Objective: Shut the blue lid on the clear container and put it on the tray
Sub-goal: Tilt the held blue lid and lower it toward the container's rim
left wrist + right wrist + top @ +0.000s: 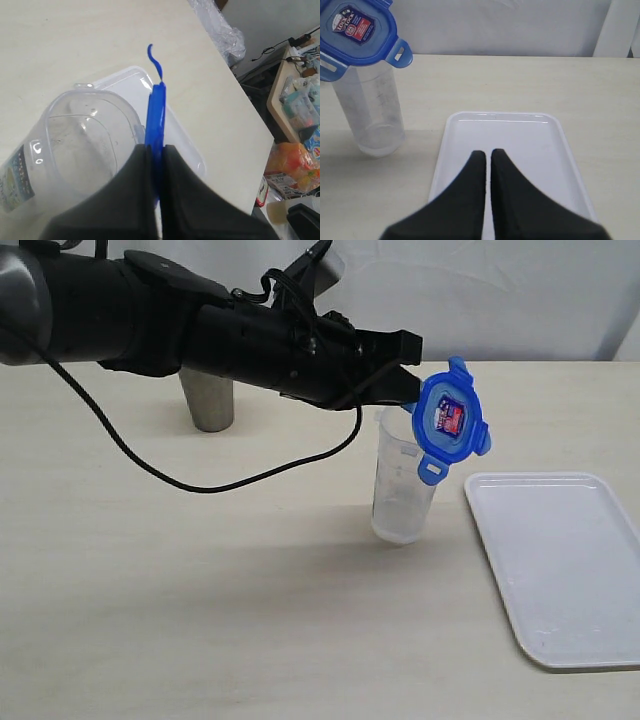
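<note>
The clear container [402,490] stands upright on the table, left of the white tray [560,560]. My left gripper [412,390] is shut on the blue lid [452,420], holding it on edge, tilted, above and just right of the container's open rim. In the left wrist view the blue lid [156,117] shows edge-on between my fingers [142,165], beside the container's mouth [85,145]. In the right wrist view my right gripper [487,152] is shut and holds nothing, hovering over the tray [520,135], with the blue lid [355,32] and the container [372,110] off to one side.
A grey steel cup [210,400] stands at the back left, partly behind my left arm. A black cable [200,480] sags from that arm in a loop. The table's far edge [235,85] lies well beyond the tray, with a pale wall past it.
</note>
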Robot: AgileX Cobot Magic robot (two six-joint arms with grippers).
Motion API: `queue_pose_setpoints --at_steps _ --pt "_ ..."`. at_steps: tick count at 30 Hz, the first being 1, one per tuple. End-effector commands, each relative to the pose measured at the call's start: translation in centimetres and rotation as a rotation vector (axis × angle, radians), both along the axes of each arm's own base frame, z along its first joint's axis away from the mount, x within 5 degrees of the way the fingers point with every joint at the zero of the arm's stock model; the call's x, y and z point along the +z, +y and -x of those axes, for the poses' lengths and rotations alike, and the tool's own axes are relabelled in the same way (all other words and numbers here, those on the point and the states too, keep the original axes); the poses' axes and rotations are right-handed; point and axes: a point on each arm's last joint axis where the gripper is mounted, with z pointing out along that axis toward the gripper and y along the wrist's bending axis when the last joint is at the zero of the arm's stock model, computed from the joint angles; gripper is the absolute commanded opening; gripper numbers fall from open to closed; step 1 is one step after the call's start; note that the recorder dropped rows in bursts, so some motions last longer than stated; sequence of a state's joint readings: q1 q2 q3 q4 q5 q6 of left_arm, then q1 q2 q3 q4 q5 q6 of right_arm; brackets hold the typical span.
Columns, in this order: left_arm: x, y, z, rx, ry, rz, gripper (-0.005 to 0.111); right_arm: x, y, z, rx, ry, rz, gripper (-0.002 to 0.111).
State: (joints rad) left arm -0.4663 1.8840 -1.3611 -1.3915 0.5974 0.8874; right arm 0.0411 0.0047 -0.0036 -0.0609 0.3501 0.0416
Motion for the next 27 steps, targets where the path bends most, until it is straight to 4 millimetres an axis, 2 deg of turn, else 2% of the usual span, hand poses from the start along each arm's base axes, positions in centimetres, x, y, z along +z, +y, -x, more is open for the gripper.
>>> queue_pose_setpoints --at_steps 1,8,16,27 --pt "0.3 0.1 -0.2 0.018 -0.011 0.002 0.000 0.0 0.0 0.0 -0.003 -0.006 -0.002 0.004" --pt "0.2 0.1 -0.3 0.018 -0.011 -0.002 0.000 0.0 0.0 0.0 -0.003 -0.006 -0.002 0.004" --pt "-0.1 1.5 -0.9 0.009 0.019 0.015 0.000 0.0 0.0 0.0 -0.003 -0.006 -0.002 0.004" --pt "-0.1 1.3 -0.6 -0.032 0.026 0.024 0.000 0.0 0.0 0.0 -0.003 -0.006 -0.002 0.004"
